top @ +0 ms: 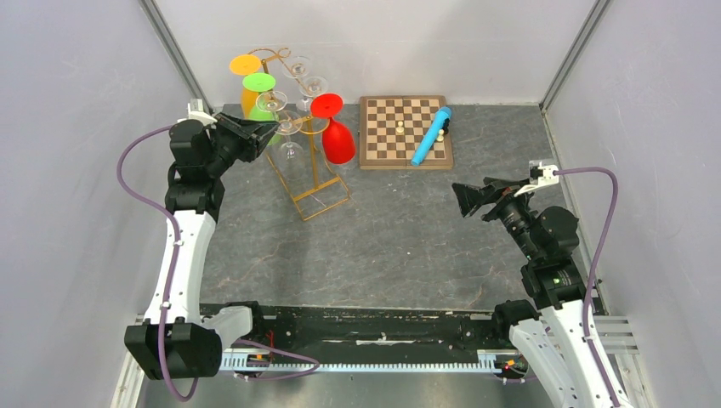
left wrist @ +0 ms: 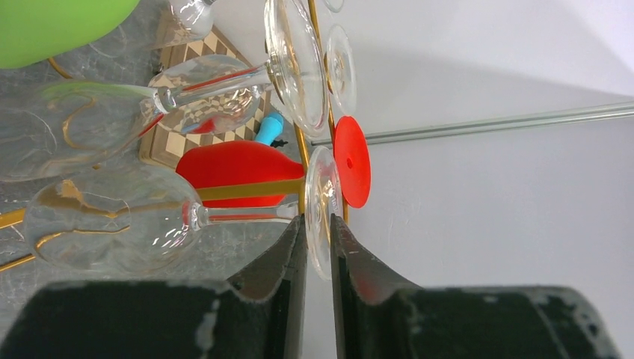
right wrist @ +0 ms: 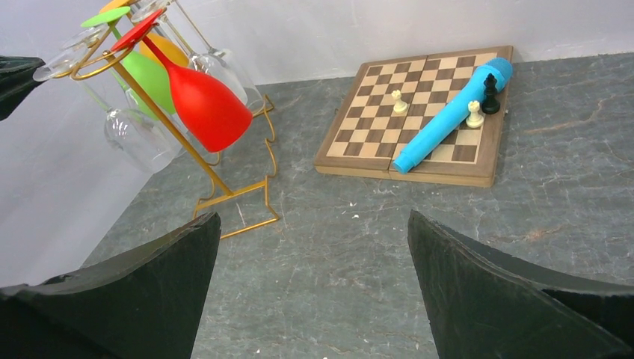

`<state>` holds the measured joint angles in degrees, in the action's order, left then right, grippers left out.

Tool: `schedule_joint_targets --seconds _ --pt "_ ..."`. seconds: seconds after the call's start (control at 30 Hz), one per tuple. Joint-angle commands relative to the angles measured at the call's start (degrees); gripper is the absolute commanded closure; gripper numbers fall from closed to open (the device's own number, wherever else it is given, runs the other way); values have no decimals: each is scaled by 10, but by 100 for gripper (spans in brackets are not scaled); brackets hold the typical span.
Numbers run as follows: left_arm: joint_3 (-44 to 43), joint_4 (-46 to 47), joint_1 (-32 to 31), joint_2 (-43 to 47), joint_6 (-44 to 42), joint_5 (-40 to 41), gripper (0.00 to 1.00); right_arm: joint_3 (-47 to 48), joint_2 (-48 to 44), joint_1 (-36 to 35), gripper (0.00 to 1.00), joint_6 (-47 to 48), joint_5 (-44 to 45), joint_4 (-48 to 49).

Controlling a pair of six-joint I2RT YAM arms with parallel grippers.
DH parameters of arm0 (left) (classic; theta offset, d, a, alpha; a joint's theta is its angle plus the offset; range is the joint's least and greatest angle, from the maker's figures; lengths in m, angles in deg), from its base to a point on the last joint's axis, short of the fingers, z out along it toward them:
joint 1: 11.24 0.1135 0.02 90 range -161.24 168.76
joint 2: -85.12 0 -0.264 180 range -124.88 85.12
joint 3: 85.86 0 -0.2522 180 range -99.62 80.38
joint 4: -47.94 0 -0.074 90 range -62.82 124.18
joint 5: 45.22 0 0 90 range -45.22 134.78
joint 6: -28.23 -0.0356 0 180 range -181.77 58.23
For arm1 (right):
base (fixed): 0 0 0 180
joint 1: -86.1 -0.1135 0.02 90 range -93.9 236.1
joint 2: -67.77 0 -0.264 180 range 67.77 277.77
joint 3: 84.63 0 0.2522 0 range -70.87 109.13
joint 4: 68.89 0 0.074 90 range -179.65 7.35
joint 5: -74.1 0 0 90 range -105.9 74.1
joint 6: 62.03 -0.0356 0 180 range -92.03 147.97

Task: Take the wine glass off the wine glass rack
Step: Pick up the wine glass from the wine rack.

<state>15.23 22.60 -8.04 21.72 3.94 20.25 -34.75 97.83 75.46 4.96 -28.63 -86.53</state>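
The gold wire wine glass rack (top: 319,183) stands at the back left and holds several glasses upside down. My left gripper (top: 270,129) is at the rack's left side. In the left wrist view it (left wrist: 318,221) is closing on the round foot of a clear wine glass (left wrist: 323,196). That glass's stem and bowl (left wrist: 112,217) extend left, and its foot is still against the rack's gold wire (left wrist: 247,189). My right gripper (top: 466,200) is open and empty at mid right, above the table. In the right wrist view it (right wrist: 314,217) faces open table.
A red glass (top: 337,140), a green glass (top: 259,85), an orange glass (top: 246,65) and more clear glasses (top: 310,81) hang on the rack. A wooden chessboard (top: 405,131) with a blue cylinder (top: 431,136) and a few chess pieces lies at back centre.
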Motion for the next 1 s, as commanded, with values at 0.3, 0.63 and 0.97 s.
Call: schedule_joint_targets --seconds 0.3,0.63,0.97 --pt "-2 45 3 -6 22 -32 98 -10 1 2 2 -8 -9 24" --pt "-14 55 3 -1 35 -40 98 -11 2 2 2 -10 -9 24" --pt "-27 52 3 16 47 -46 98 -9 5 2 2 -7 -7 20"
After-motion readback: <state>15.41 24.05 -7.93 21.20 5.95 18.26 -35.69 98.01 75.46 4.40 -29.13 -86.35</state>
